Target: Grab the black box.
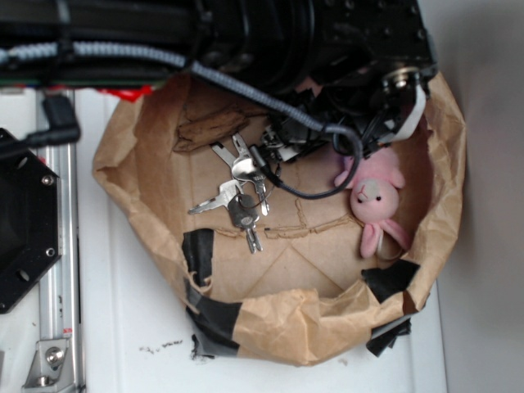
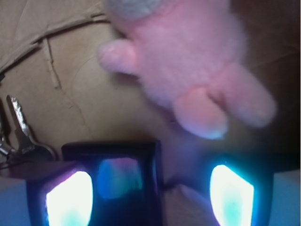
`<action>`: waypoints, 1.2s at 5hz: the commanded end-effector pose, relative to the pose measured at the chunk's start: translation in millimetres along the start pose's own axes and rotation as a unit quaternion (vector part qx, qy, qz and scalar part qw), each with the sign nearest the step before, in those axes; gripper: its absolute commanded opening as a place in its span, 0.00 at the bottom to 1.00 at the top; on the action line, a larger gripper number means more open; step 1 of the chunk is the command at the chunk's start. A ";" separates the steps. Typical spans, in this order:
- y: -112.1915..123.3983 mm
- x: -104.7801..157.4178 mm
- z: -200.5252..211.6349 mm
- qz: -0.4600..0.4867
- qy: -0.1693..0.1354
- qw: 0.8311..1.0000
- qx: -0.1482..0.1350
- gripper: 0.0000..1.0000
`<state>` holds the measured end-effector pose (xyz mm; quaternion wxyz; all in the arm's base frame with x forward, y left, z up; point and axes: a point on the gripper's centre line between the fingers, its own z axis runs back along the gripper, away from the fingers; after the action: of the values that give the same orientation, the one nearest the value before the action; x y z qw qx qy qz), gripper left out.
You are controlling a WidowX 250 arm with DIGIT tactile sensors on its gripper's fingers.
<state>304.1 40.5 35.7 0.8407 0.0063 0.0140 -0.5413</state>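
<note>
wrist view: gripper [image 2: 150, 193] sits low over the bag floor, fingers [image 2: 70, 197] spread apart, nothing clamped between them. black box [image 2: 124, 165] lies flat at the bottom of frame, its right edge in the gap between the fingers, its left part under or just behind the left-hand finger; can't tell if that finger touches it. glossy top shows a reflection. pink bunny [image 2: 188, 66] lies just beyond the box, blurred, feet toward the camera. keys [image 2: 21, 134] to the left of the box, close by.

exterior view: arm [image 1: 327, 49] covers the top of the paper bag [image 1: 278, 319]; box hidden under it. bunny [image 1: 375, 205] at right, keys [image 1: 239, 196] mid-bag, black tape [image 1: 196, 254] on the rim.
</note>
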 end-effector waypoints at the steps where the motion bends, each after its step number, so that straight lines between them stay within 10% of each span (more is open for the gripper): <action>1: -20.6 -14.5 1.9 0.018 0.004 1.000 -0.004 1.00; 2: -12.6 -12.8 0.1 0.017 0.002 1.000 -0.003 1.00; 3: -4.9 -12.0 2.8 0.030 -0.002 1.000 0.005 0.00; 6: -11.3 -24.9 46.0 0.047 -0.010 0.998 0.051 0.00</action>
<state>282.5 62.2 67.0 0.8647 0.0248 0.0000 -0.5017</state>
